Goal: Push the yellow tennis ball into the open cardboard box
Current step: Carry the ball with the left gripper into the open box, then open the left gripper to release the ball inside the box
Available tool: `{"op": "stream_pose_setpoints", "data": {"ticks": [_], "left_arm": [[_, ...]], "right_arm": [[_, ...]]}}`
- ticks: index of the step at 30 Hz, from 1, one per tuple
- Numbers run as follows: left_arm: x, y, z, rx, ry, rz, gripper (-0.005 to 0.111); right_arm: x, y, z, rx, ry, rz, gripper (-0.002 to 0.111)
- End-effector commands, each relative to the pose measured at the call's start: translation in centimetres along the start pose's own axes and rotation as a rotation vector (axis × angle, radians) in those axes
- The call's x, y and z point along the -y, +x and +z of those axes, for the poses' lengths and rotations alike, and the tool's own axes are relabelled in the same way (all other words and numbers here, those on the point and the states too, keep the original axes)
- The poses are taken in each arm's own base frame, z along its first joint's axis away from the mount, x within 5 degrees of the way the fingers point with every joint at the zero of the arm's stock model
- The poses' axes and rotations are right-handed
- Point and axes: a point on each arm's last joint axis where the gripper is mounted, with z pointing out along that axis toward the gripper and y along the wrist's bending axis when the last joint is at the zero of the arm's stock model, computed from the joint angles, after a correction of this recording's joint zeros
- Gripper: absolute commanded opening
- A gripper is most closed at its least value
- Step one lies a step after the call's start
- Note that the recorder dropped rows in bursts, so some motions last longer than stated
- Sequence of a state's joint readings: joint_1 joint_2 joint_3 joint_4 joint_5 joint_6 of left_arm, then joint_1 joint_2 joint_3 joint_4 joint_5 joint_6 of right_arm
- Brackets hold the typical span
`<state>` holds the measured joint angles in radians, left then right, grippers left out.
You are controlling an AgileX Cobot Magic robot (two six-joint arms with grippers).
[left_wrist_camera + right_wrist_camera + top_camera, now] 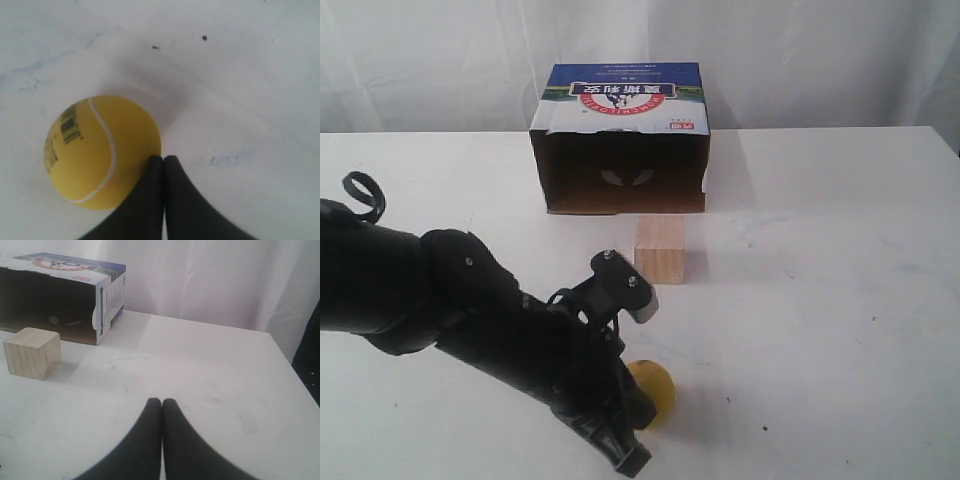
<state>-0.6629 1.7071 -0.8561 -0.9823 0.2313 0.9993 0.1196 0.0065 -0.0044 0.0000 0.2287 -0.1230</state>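
The yellow tennis ball lies on the white table, near its front edge. My left gripper is shut with nothing between its fingers, and its tips rest against the side of the yellow tennis ball. The left arm reaches in from the left. At the back stands the open cardboard box, its dark opening facing the ball. My right gripper is shut and empty, high over bare table to the right of the open cardboard box. It is out of the exterior view.
A pale wooden cube stands just in front of the box opening, between the ball and the box; the right wrist view shows the cube too. A white curtain hangs behind the table.
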Motion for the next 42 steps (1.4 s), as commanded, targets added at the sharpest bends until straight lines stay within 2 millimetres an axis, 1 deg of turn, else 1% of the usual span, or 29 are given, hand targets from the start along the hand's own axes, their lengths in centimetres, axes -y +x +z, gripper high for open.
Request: {"op": "stream_pose_setpoints", "data": {"ticks": [1,3,5,12,15,18,20,22,23,24,25,27,30,34,38,42], "left_arm": [[-1.4,2.5,0.7,-0.057,-0.082,-0.040,0.000],[-1.4,2.9,0.2,-0.045,-0.111,-0.040,0.000],[-1.5,3.1,-0.7,-0.010,-0.158,-0.043,0.000],[-2.9,2.8,-5.6,0.122,-0.252,-0.070,0.000],[-3.1,2.8,-7.5,0.165,-0.267,-0.073,0.000],[-3.3,2.7,-8.8,0.201,-0.302,-0.062,0.000],[-3.9,2.4,-9.3,0.242,-0.384,-0.056,0.000],[-5.5,1.9,-9.5,0.289,-0.529,-0.075,0.000],[-6.7,1.4,-9.4,0.305,-0.592,-0.094,0.000],[-7.5,0.8,-9.2,0.304,-0.599,-0.097,0.000],[-7.7,0.4,-8.7,0.282,-0.555,-0.100,0.000],[-7.2,-0.9,-8.2,0.249,-0.445,-0.090,0.000],[-6.4,-1.3,-7.7,0.247,-0.417,-0.070,0.000],[-6.2,-1.0,-7.6,0.242,-0.424,-0.059,0.000],[-6.0,-0.1,-7.2,0.209,-0.404,-0.067,0.000],[-6.1,0.4,-7.0,0.205,-0.426,-0.072,0.000]], "right_arm": [[0.0,0.1,0.0,0.008,0.004,-0.017,0.000],[0.0,0.1,0.0,0.008,0.004,-0.017,0.000],[0.0,0.1,0.0,0.008,0.004,-0.017,0.000],[0.0,0.1,0.0,0.008,0.002,0.012,0.000],[0.0,0.1,0.0,0.008,0.002,0.012,0.000],[0.0,0.1,0.0,0.008,0.002,0.012,0.000],[0.0,0.1,0.0,0.008,0.002,0.014,0.000],[0.0,0.1,0.0,0.008,0.002,0.014,0.000],[0.0,0.1,0.0,0.008,0.002,0.014,0.000],[0.0,0.1,0.0,0.008,0.002,0.014,0.000],[0.0,0.1,0.0,0.008,0.002,0.014,0.000],[0.0,0.1,0.0,0.008,0.002,0.014,0.000],[0.0,0.1,0.0,0.008,0.002,0.014,0.000],[0.0,0.1,0.0,0.008,0.002,0.014,0.000],[0.0,0.1,0.0,0.008,0.002,0.014,0.000],[0.0,0.1,0.0,0.008,0.002,0.014,0.000]]}}
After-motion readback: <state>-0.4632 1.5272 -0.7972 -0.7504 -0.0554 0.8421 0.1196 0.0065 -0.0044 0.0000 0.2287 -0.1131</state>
